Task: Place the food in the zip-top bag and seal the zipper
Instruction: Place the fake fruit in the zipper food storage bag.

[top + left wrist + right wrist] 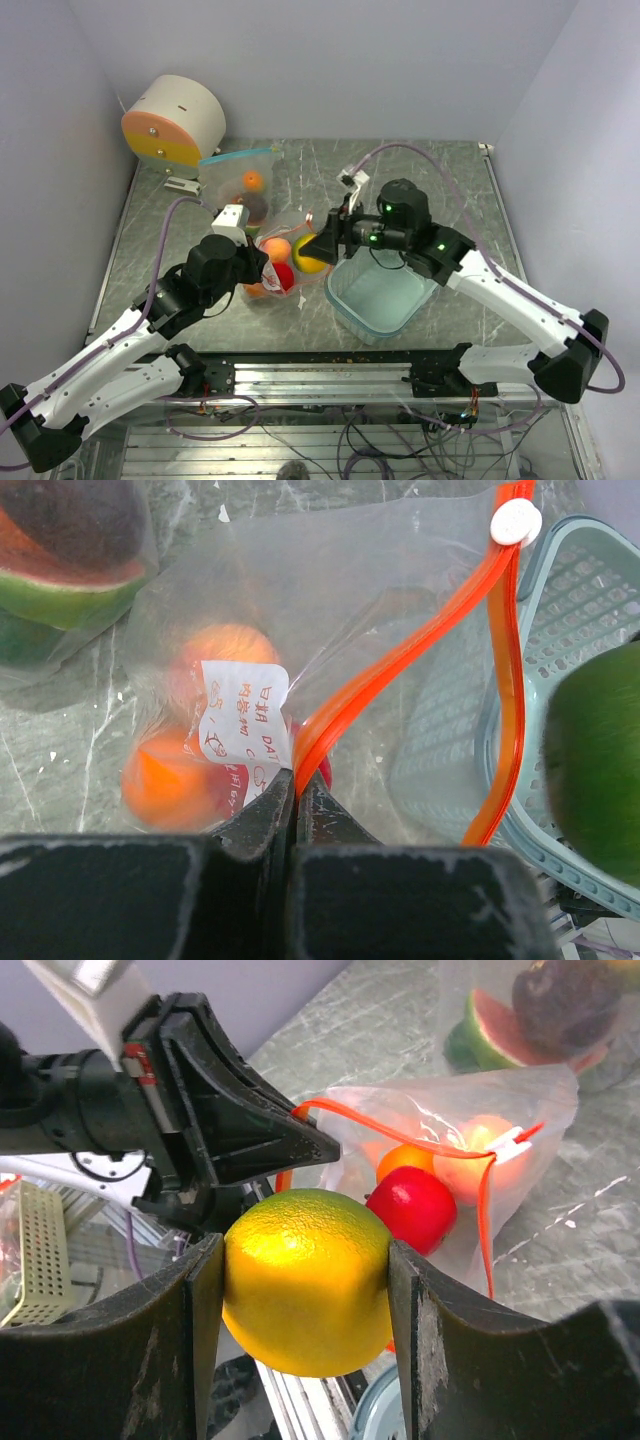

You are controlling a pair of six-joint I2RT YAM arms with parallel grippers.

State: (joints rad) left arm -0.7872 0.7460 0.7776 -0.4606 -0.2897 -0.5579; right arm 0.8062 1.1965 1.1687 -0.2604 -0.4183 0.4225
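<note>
- The left arm (pixel 130 330) reaches forward from the near-left, elbow bent; the left hand (pixel 294 785) has its fingers pressed together, pinching the bag rim (pixel 400 668).
- The right arm (pixel 510 295) comes in from the near-right, wrist turned leftward; the right hand (pixel 305 1260) clamps a yellow fruit (pixel 300 1300), apparently off the surface.

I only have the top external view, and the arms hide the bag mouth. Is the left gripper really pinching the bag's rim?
Observer: Yes. The left wrist view shows the left gripper shut on the orange zipper strip of the bag.
Operator: Where is the slider?
Observer: The white slider sits at the strip's far end, away from the fingers; the mouth gapes open.
Operator: And the right grip?
Observer: The right gripper clamps the yellow fruit squarely across its middle, facing the bag mouth.
</note>
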